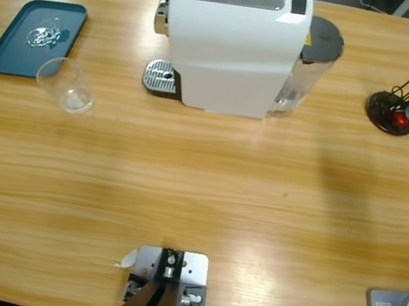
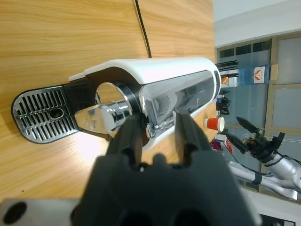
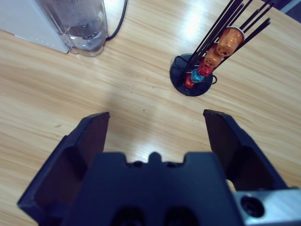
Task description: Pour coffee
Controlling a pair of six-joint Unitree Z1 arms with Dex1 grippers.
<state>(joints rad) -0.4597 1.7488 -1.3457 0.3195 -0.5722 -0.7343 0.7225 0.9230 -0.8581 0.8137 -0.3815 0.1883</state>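
Left gripper is level with the machine's top at the spout end, jaws narrowly parted about the lever's edge, whether gripping it cannot be told; right gripper hangs over bare table, jaws wide apart and empty, near the capsule rack; cup stands beside the blue tray, left of the drip grille, well apart from it; whether it holds coffee cannot be told.

The high view looks straight down on the table. The left wrist view, rolled sideways, sits close to the machine, which the high view shares. The right wrist view looks down at the capsule rack, likewise shared
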